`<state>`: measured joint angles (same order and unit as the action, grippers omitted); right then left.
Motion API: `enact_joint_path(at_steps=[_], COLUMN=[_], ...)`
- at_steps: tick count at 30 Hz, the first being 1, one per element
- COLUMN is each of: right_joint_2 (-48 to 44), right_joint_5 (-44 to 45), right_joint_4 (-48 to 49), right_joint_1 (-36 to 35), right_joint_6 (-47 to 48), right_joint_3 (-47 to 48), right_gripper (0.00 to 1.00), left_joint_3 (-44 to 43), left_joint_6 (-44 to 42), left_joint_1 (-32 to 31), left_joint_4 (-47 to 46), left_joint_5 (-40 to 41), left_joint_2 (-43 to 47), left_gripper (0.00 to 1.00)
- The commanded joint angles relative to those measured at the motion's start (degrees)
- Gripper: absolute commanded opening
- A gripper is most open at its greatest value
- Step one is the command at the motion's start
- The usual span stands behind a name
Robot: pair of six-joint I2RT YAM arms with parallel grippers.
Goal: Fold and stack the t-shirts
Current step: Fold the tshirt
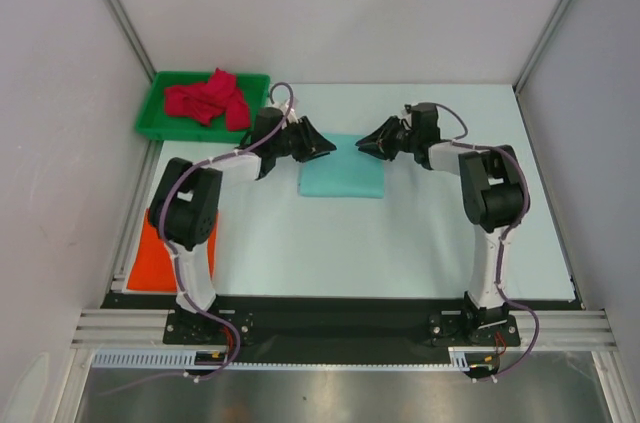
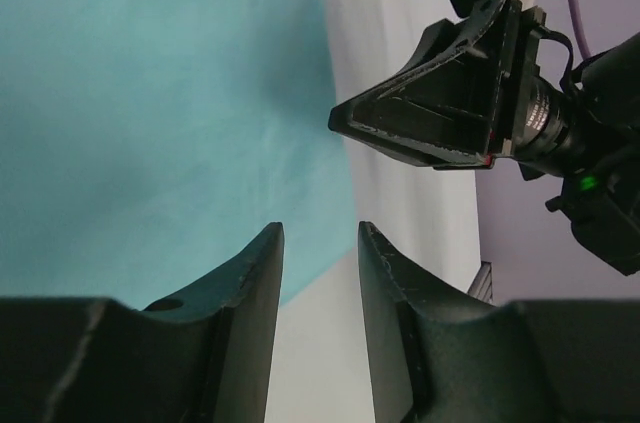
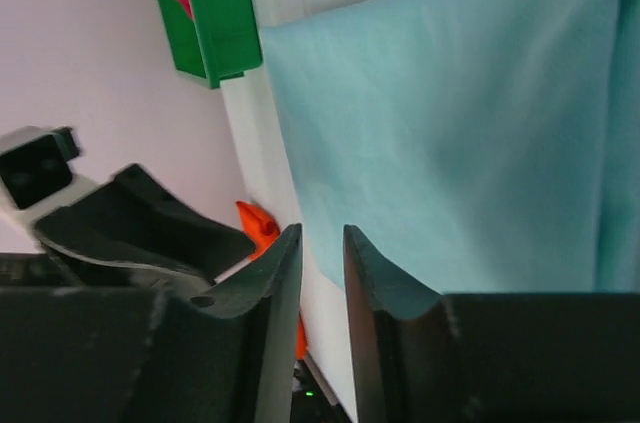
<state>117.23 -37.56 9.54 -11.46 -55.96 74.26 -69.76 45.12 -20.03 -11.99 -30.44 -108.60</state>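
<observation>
The mint green t-shirt (image 1: 341, 179) lies folded into a flat rectangle at mid-table; it also shows in the left wrist view (image 2: 150, 123) and the right wrist view (image 3: 450, 123). The crimson red t-shirt (image 1: 208, 98) lies crumpled in the green tray (image 1: 152, 121). The bright orange t-shirt (image 1: 150, 258) lies flat at the near left, partly behind the left arm. My left gripper (image 1: 325, 148) (image 2: 320, 233) hovers over the mint shirt's far left corner, open and empty. My right gripper (image 1: 365, 143) (image 3: 322, 233) hovers over the far right corner, jaws a narrow gap apart, empty. The two tips face each other.
The green plastic tray stands at the far left corner and shows in the right wrist view (image 3: 215, 13). White walls with metal frame posts close in the left, right and back. The pale table mat (image 1: 400, 243) ends at a black rail by the arm bases.
</observation>
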Motion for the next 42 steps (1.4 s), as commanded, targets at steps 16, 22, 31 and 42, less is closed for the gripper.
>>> enact_joint_path(at_steps=[16, 22, 31, 42], right_joint_2=[21.6, 25.3, 26.6, 14.5], right_joint_5=[3.1, 3.8, 4.8, 1.4], right_joint_4=[20.7, 16.1, 6.8, -17.6], right_joint_1=[2.4, 4.1, 9.0, 11.0], right_joint_6=[-12.9, -11.8, -11.8, 3.1], right_joint_3=[12.1, 15.8, 22.3, 30.6], right_gripper=[0.21, 0.22, 0.22, 0.25], left_joint_3=[-15.0, -20.1, -34.8, -24.5], left_joint_6=[10.6, 10.4, 2.0, -4.6], left_joint_1=[6.3, 7.4, 8.3, 7.8], left_joint_4=[-18.0, -14.0, 3.1, 8.6], left_joint_5=[0.2, 0.2, -0.9, -0.4], left_joint_2=[-26.1, -31.0, -34.4, -11.0], left_gripper=[0.39, 0.39, 0.41, 0.49])
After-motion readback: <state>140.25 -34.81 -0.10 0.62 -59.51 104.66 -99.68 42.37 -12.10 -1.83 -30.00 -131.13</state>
